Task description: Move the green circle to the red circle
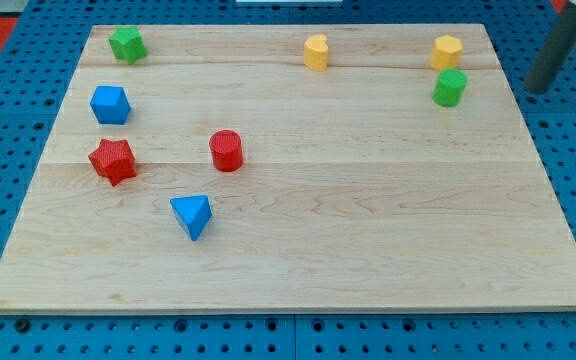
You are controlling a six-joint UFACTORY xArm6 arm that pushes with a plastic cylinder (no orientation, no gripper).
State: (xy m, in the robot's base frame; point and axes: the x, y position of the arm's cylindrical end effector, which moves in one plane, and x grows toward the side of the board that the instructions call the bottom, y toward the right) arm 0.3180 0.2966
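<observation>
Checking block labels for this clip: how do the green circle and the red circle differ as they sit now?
The green circle is green and sits near the view's top right, close below a yellow block; the red circle is red and stands left of centre, beside the red star. My tip is much nearer the green circle. Both are upright cylinders.

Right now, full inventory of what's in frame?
green circle: 1, green, upper right, just below a yellow block
red circle: 1, red, left of centre
green star: 1, green, top left corner
red star: 1, red, far left
blue cube: 1, blue, left
blue triangle: 1, blue, lower left
yellow blocks: 2, yellow, top centre and top right
wooden board: 1, light wood
my tip: 1, dark rod, off the board's right edge, right of the green circle
</observation>
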